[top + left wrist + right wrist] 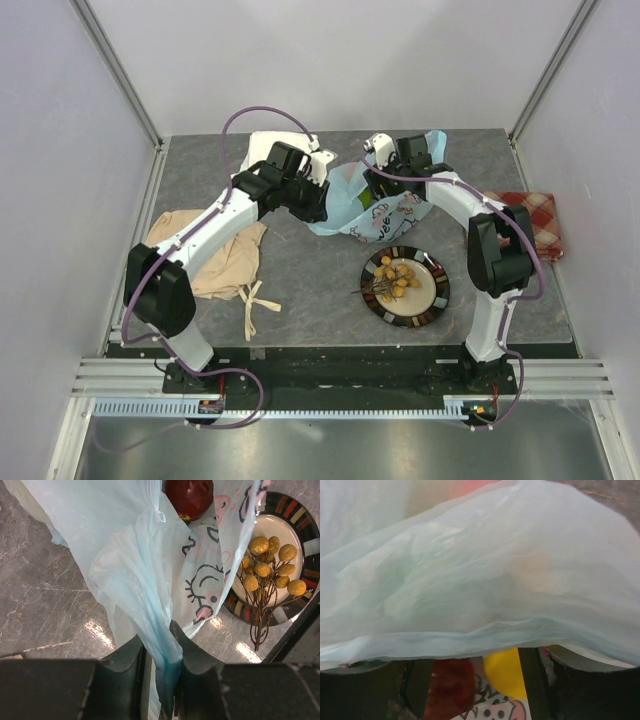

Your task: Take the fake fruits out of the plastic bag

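Observation:
The plastic bag point(375, 205), thin light blue with a cartoon print, hangs lifted between my two arms at the table's middle back. My left gripper point(160, 645) is shut on a gathered strand of the bag point(130, 555). A dark red fruit point(190, 497) shows inside the bag's mouth. My right gripper point(475, 680) stands open under a fold of the bag point(470, 570), and a red fruit point(452, 687) and a yellow fruit point(506, 672) lie between its fingers. The tan berry cluster point(395, 278) lies on the striped plate point(440, 300).
A beige cloth point(215, 255) lies under the left arm. A white cloth point(265, 150) sits behind the left gripper point(318, 195). A red checked cloth point(535, 222) lies at the right edge. The plate point(295, 510) is just in front of the bag.

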